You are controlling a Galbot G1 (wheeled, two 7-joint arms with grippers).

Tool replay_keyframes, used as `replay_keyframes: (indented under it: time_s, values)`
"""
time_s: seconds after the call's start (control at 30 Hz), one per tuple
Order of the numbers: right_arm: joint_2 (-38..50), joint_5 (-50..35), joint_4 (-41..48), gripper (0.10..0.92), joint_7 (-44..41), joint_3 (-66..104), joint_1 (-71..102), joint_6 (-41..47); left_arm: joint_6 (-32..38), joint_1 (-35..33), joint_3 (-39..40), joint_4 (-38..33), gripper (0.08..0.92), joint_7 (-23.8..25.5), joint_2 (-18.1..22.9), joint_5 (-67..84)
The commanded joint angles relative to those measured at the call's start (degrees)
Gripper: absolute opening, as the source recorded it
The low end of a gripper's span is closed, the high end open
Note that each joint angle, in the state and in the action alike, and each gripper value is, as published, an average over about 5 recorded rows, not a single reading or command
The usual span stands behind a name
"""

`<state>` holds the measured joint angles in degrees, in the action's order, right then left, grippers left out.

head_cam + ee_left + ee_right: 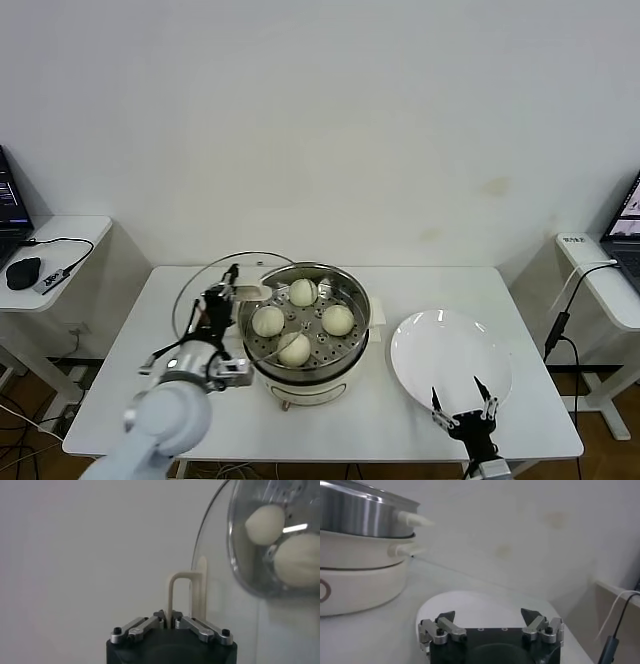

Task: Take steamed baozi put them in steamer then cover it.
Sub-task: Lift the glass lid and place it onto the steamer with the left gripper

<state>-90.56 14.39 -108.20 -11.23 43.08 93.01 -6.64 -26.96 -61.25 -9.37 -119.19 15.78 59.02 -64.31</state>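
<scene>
A white table [120, 400] stands before a plain wall, and near its middle sits the steamer [305, 375], a shiny steel pot on a cream-white base. Four steamed baozi [303, 292] already rest on the perforated tray inside, spaced apart in a loose ring. The left gripper [169, 621] is clamped shut on the cream-white bar handle [179, 592] of the cover [200, 290], the round glass lid, which stands tilted on the robot's left side of the pot with its edge overlapping the steamer's rim; whether it is lifted clear of the table I cannot tell. To the robot's right lies a flat white plate [450, 350], with no buns on it, and the right gripper [464, 410] waits at its near edge with its fingers spread wide, holding nothing. With the buns in place, covering looks like the step in hand. The lid will likely handle as rigid and fairly heavy for its thinness, with slippery, breakable glass inside a metal rim, so the bar handle at its centre is the sensible place to hold it, as it is held now. Gripped there it should hang balanced, and it wants lowering level and gently so the rim seats all round. The buns look soft and light, easily dented.
</scene>
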Motion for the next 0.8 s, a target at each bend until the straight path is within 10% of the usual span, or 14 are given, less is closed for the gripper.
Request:
replay_keyframes:
  time_s: [0.03,0.8]
  values:
    - [-0.23,1.59,0.06,0.823,0.14,0.13,0.06,-0.09,-2.73,7.68,10.6,6.1,0.149,4.74,11.19,-10.57]
    - [-0.06,1.47,1.84,0.823,-0.08,0.81,-0.22,-0.81,-1.62,6.18,11.28,11.69,0.149,4.29,18.74,-14.85]
